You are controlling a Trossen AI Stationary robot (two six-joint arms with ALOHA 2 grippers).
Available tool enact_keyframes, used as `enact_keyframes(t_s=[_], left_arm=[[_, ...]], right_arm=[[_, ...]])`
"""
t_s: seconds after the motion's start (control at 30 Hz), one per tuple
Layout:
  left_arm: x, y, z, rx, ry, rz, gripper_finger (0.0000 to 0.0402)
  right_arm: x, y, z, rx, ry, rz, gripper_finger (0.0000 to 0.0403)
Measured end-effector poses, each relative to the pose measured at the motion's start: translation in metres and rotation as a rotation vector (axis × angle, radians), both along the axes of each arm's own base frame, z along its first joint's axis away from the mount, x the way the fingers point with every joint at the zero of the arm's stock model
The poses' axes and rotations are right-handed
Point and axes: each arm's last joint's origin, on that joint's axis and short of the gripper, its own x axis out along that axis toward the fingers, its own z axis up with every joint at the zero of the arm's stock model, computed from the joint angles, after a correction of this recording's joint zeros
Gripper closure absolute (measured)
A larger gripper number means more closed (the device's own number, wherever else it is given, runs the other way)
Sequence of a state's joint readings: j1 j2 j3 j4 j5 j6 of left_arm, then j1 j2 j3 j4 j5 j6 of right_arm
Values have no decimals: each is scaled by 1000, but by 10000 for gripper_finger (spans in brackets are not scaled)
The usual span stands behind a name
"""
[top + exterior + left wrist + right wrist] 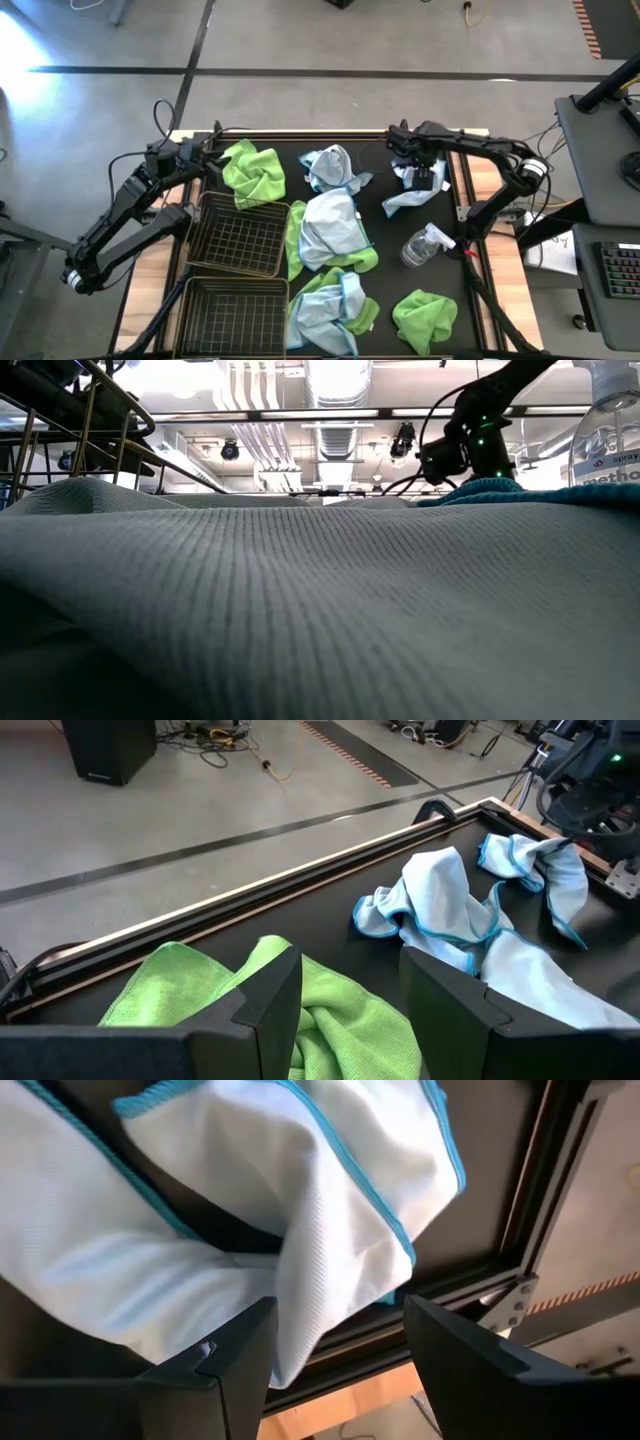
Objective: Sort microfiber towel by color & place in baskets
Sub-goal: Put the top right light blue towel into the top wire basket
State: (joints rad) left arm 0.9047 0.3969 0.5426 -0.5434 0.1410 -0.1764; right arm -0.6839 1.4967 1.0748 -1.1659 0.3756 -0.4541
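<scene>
1. Two wire baskets sit side by side along the left side of my black table; I see no cloth inside either one.
2. My left gripper hangs at the far left corner, fingers spread apart and holding nothing, right beside a lime green towel.
3. My right gripper is low over a pale blue towel near the far right edge. My fingers stand apart with its fold lying between them, not clamped.
4. More towels lie loose across the middle: a blue one at the far edge, a blue-over-green heap, another mixed heap nearer, and a single green one near the front right.
5. A clear spray bottle stands upright among them.
</scene>
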Motion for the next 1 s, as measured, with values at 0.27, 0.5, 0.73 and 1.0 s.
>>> enact_keyframes(t_s=[0.27,0.5,0.73,1.0], left_arm=[[0,0,0,0,0,0,247],[0,0,0,-1,0,0,247],[0,0,0,0,0,0,247],[0,0,0,-1,0,0,247]], right_arm=[[-11,-6,-7,20,8,-59,188],[-20,2,-27,56,43,-61,188],[-21,3,-31,27,27,-148,190],[-22,3,-31,7,16,-207,290]])
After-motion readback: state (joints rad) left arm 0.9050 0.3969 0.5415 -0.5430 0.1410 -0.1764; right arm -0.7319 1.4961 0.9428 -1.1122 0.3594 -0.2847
